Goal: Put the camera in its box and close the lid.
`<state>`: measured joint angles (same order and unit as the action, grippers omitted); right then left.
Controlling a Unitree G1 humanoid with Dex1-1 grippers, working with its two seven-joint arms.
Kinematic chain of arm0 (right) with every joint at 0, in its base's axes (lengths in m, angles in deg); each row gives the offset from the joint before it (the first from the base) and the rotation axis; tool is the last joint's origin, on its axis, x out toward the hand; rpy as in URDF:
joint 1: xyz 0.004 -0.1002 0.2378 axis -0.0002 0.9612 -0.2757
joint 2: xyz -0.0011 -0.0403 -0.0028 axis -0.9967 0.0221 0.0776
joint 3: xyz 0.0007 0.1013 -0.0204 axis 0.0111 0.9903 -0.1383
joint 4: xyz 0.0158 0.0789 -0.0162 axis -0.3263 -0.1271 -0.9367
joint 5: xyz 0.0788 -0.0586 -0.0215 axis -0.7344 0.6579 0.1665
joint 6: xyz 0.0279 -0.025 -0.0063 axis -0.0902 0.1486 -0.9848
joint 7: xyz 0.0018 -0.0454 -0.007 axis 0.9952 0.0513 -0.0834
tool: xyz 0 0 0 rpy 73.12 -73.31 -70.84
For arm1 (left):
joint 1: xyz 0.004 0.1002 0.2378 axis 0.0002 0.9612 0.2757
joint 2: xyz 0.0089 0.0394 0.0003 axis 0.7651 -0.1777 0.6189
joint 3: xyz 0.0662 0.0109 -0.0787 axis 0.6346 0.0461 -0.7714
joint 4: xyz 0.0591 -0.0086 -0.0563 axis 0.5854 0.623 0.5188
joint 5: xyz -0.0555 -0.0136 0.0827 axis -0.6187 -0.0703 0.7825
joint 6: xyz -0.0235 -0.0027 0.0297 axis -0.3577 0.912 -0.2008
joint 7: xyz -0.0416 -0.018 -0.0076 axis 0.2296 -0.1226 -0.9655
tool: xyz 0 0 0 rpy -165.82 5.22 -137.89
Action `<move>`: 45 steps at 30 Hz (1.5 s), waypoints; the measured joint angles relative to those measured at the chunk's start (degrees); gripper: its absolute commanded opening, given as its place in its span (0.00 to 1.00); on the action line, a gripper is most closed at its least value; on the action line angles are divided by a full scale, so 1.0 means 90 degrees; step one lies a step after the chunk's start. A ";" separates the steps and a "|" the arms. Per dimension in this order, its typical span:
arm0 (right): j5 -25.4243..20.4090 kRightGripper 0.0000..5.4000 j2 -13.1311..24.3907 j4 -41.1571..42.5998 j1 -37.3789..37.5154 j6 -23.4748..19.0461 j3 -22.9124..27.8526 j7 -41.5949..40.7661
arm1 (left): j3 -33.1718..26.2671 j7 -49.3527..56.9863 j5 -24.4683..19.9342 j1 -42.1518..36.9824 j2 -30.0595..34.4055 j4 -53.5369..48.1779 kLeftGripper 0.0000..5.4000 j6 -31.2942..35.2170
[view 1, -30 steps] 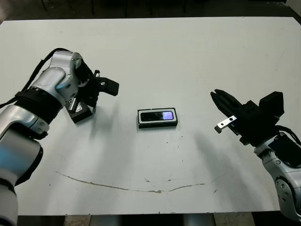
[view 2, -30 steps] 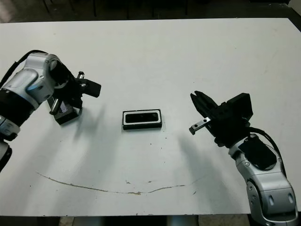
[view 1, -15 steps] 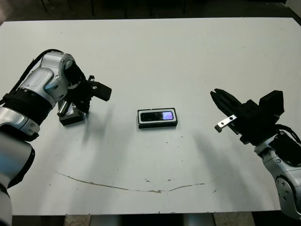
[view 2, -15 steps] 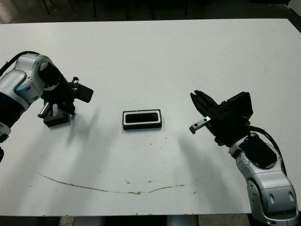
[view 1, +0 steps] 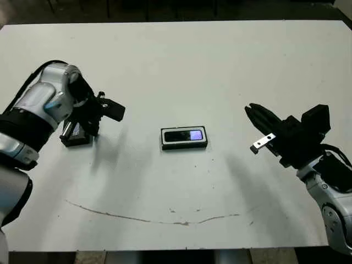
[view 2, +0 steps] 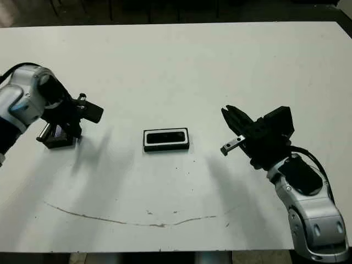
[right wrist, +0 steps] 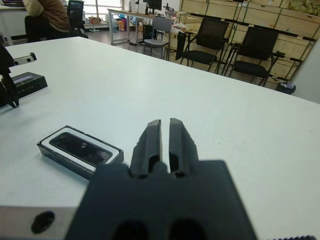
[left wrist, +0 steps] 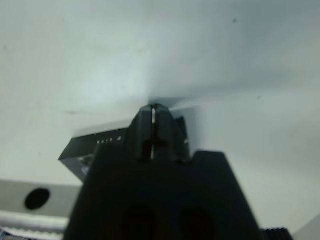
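Note:
The box [view 1: 184,144], black outside with white lining, lies at the table's middle. The camera [view 1: 185,135] sits inside it, its glossy face glinting bluish. The lid [view 1: 72,134], a flat black panel, lies on the table far to the left, apart from the box. My left gripper [view 1: 91,126] is shut, and its fingers [left wrist: 145,122] lie across the lid's right end. The lid's side wall [left wrist: 97,145] shows beside them. My right gripper [view 1: 257,116] hovers shut to the right of the box, holding nothing. In the right wrist view the box [right wrist: 50,150] lies to the left of the fingers.
A thin brownish scratch line [view 1: 154,220] runs across the table near its front edge. Beyond the table's far side, the right wrist view shows office chairs [right wrist: 260,50] and a seated person [right wrist: 47,15].
My left gripper has moved left across the table, and the lid has slid left with it, further from the box. The right arm, box and camera stay put.

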<state>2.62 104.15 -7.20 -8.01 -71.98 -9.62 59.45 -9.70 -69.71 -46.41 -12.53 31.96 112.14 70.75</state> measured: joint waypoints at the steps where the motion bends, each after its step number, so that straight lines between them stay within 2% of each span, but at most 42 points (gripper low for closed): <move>1: -0.0001 0.00 0.0000 -0.0006 0.0000 0.0012 0.0001 0.0000 | -0.0255 0.0118 -0.0189 0.0095 0.0013 -0.0313 0.00 0.0177; 9: 0.0001 0.00 0.0000 -0.0089 -0.0023 0.0099 -0.0029 -0.0021 | -0.2571 0.1591 -0.2031 0.1301 -0.0148 -0.3055 0.00 0.1926; 12: 0.0000 0.00 -0.0017 -0.0122 -0.0047 0.0113 -0.0056 -0.0021 | -0.3617 0.2689 -0.2946 0.2113 -0.0777 -0.4029 0.00 0.2571; 14: 0.0010 0.00 -0.0021 -0.0128 -0.0050 0.0114 -0.0073 -0.0005 | -0.4166 0.3744 -0.3200 0.2706 -0.1475 -0.4902 0.00 0.3122; 19: 0.0002 0.00 -0.0019 -0.0147 -0.0073 0.0111 -0.0087 0.0016 | -0.4804 0.6460 -0.3054 0.3862 -0.3154 -0.6811 0.00 0.3874; 21: 0.0001 0.00 -0.0019 -0.0207 -0.0085 0.0073 -0.0089 0.0020 | -0.4899 0.7402 -0.2937 0.4221 -0.3706 -0.7231 0.02 0.4041; 24: -0.0001 0.00 -0.0020 -0.0247 -0.0125 -0.0029 -0.0122 0.0023 | -0.4981 0.8209 -0.2967 0.4561 -0.4245 -0.7540 0.08 0.4169; 27: -0.0039 0.00 -0.0024 -0.0354 -0.0154 -0.0030 -0.0127 0.0013 | -0.4755 0.8608 -0.2863 0.4925 -0.4260 -0.7618 0.17 0.3894; 32: -0.0112 0.00 -0.0041 -0.0436 -0.0160 -0.0013 -0.0126 0.0006 | -0.4128 0.9308 -0.1903 0.5250 -0.3798 -0.7266 0.34 0.2996; 33: -0.0120 0.00 -0.0043 -0.0507 -0.0159 0.0037 -0.0121 -0.0018 | -0.4110 0.9411 -0.1846 0.5243 -0.3758 -0.7124 0.37 0.2932; 39: -0.0126 0.00 -0.0057 -0.0861 -0.0153 0.0461 -0.0091 -0.0251 | -0.4235 0.9852 -0.1834 0.4968 -0.3778 -0.6334 0.57 0.2934; 42: -0.0159 0.00 -0.0051 -0.0893 -0.0152 0.0514 -0.0030 -0.0324 | -0.4317 0.9909 -0.1854 0.4766 -0.3772 -0.5987 0.66 0.3213; 45: -0.0197 0.00 -0.0047 -0.0894 -0.0152 0.0513 0.0025 -0.0327 | -0.4569 0.9940 -0.2087 0.4470 -0.3802 -0.5723 0.76 0.3628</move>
<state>0.85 103.73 -15.25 -9.37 -67.36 -9.40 56.50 -50.82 19.75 -65.20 27.71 -2.26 60.64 103.41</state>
